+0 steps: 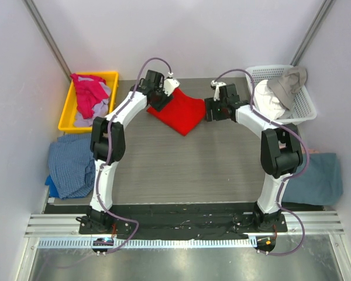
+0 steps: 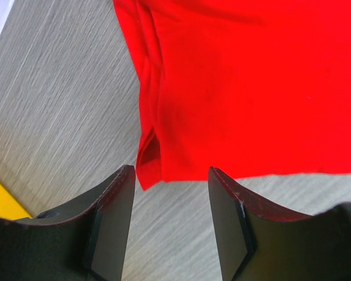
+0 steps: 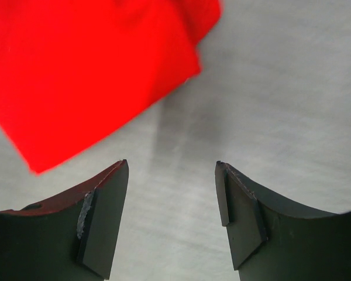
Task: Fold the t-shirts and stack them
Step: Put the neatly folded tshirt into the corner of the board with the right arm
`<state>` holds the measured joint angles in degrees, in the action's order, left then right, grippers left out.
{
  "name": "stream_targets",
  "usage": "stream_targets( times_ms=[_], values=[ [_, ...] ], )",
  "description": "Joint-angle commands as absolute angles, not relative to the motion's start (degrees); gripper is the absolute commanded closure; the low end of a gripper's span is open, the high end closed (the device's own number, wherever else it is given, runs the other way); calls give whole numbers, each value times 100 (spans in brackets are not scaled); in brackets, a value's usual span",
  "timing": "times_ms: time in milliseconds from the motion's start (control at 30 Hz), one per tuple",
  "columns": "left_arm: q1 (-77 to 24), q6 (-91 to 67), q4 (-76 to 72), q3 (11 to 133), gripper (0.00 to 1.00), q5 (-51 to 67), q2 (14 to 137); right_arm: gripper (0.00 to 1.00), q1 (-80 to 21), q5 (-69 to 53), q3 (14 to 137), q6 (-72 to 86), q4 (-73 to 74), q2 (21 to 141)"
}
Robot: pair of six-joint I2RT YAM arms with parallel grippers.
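Red shirt (image 1: 178, 111): folded into a compact block, flat on the far middle of the table (image 1: 181, 170), between the two grippers.
Left gripper (image 2: 171, 175): fingers spread and empty, poised just off the shirt's layered corner, probably to take that edge.
Right gripper (image 3: 171, 167): spread and empty too, over bare table beside the opposite corner, clear of the cloth.
Stance: flanking the block suits a two-handed lift or one more fold.
Bin (image 1: 67, 124): holds a crumpled pink shirt (image 1: 89, 93), seemingly waiting its turn.
Stack spot: a blue cloth (image 1: 70, 167) lies left, a teal cloth (image 1: 322, 178) right; which one is the stack I cannot tell.
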<state>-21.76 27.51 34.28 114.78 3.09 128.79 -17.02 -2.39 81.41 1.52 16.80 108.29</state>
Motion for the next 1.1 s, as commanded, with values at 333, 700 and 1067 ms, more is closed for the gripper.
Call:
stream_targets(
  times_ms=[333, 700, 1067],
  values=[
    [-2171, 3050, 3454, 12568, 43, 237, 13755, 32, -1635, -2434, 7550, 1494, 888, 10906],
    [-2206, 3050, 3322, 12463, 43, 237, 14027, 33, -1565, -2716, 7910, 1617, 668, 11636],
    [-2303, 3041, 3226, 11516, 44, 246, 13659, 33, -1564, -2786, 8288, 1696, 334, 12173]
  ],
)
